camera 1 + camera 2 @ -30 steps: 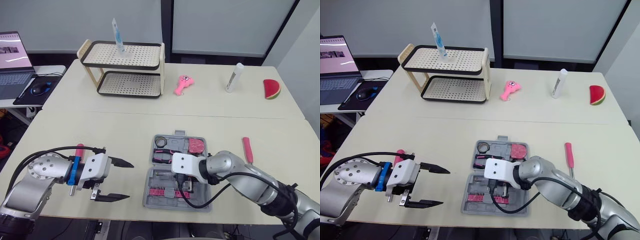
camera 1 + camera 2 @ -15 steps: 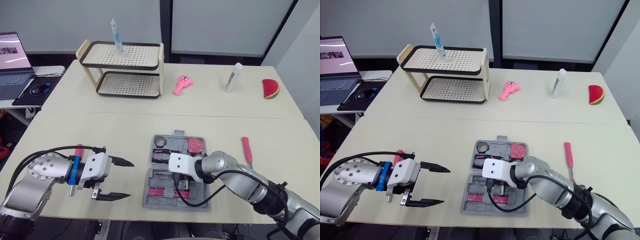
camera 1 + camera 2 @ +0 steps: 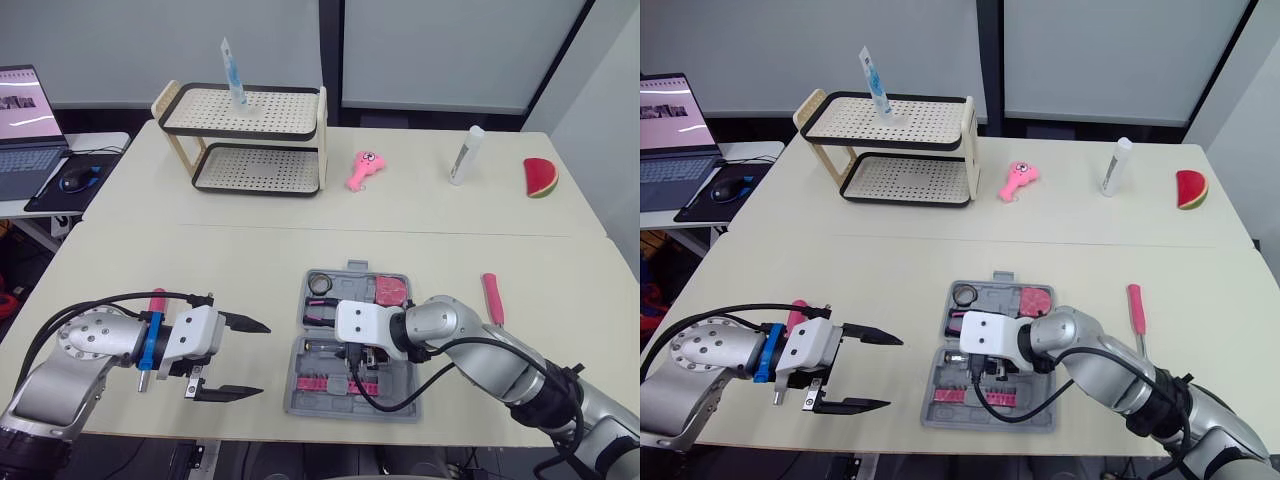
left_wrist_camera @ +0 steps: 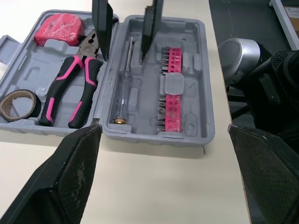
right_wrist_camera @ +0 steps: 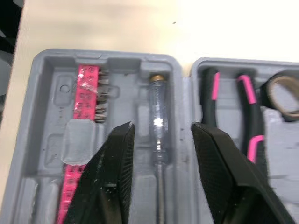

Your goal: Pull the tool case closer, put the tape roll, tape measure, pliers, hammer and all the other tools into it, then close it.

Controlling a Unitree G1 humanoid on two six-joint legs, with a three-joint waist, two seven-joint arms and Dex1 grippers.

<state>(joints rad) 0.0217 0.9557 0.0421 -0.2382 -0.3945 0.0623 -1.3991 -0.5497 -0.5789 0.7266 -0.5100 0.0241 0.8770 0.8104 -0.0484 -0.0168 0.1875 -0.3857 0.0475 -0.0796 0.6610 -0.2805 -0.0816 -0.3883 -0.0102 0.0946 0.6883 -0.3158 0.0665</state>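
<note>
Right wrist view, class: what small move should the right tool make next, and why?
Probably close the right tool on the clear-handled screwdriver in the tool case: its fingers are part open and closing, the screwdriver lies seated in its slot, and a pink-handled screwdriver waits on the table beside the case.

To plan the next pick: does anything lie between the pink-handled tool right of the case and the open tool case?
Nothing visible lies between the pink-handled tool and the tool case. Only the right arm reaches over part of that gap, its claw open above the case.

Grey tool case open, w/ pliers inside
</note>
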